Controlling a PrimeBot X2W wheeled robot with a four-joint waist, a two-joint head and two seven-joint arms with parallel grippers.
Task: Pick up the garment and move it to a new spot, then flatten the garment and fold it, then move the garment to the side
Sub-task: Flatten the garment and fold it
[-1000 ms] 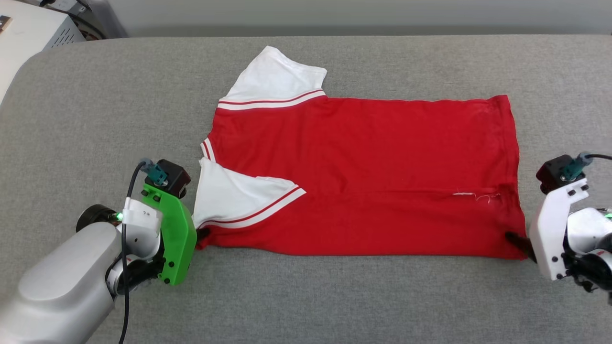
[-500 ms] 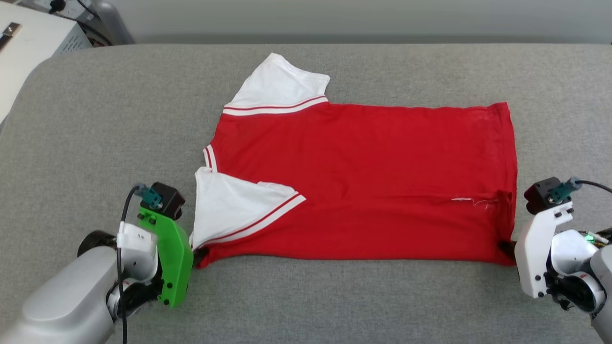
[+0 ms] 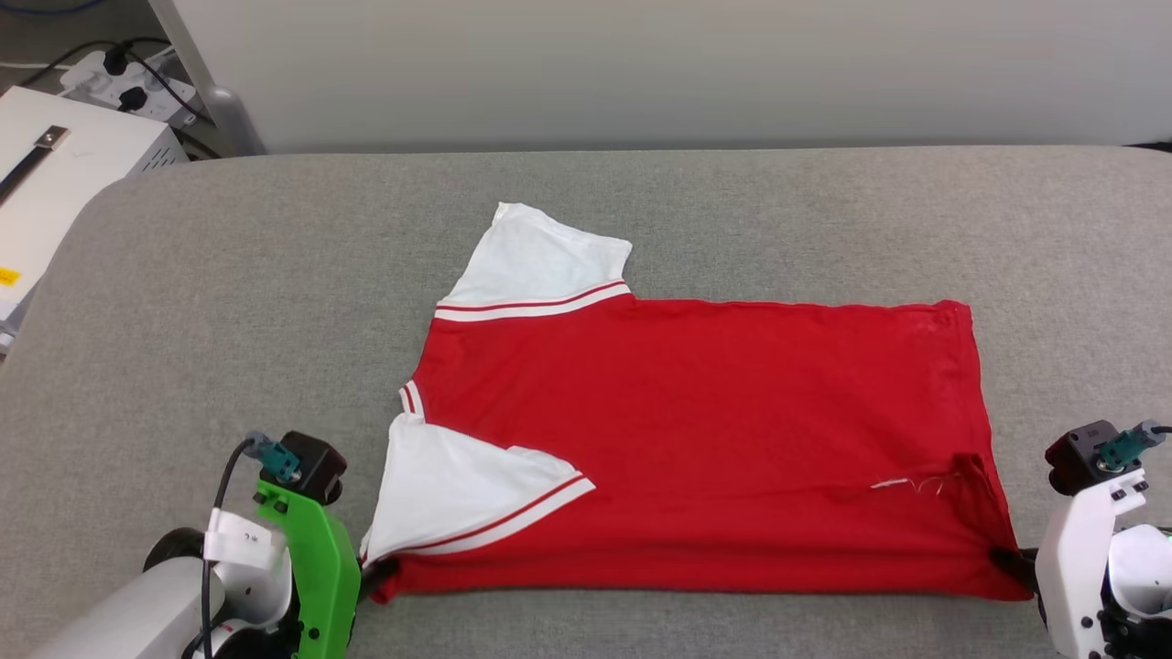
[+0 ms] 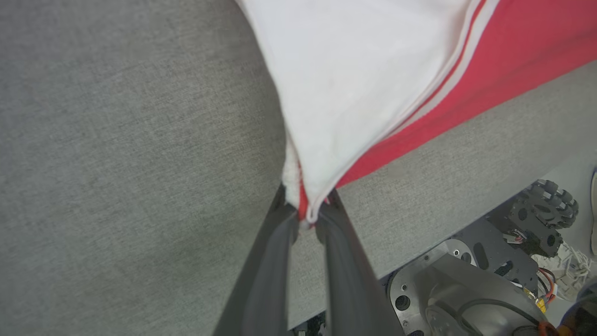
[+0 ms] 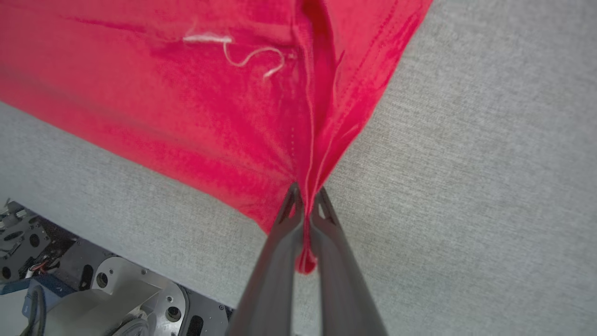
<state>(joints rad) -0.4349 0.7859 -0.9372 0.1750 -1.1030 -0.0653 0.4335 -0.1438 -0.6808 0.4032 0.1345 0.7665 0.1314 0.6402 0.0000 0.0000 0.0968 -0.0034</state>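
Observation:
The garment (image 3: 696,430) is a red T-shirt with white sleeves, spread on the grey table with its collar end to the left and its hem to the right. One sleeve is folded in over the body at the near left. My left gripper (image 3: 380,575) is shut on the garment's near left corner (image 4: 305,205), where white sleeve and red cloth meet. At the near right, my right gripper (image 3: 1012,560) is shut on the hem corner (image 5: 305,186), and the cloth puckers into a ridge there.
The grey padded table (image 3: 229,302) has free room all round the shirt. A white box (image 3: 46,174) and a power strip (image 3: 128,78) stand past the far left corner. The robot's base (image 4: 466,289) shows below the near edge.
The right gripper has shut on the hem corner and the cloth has bunched there. The head camera has tilted, so the whole scene sits lower in view. The left grip is unchanged.

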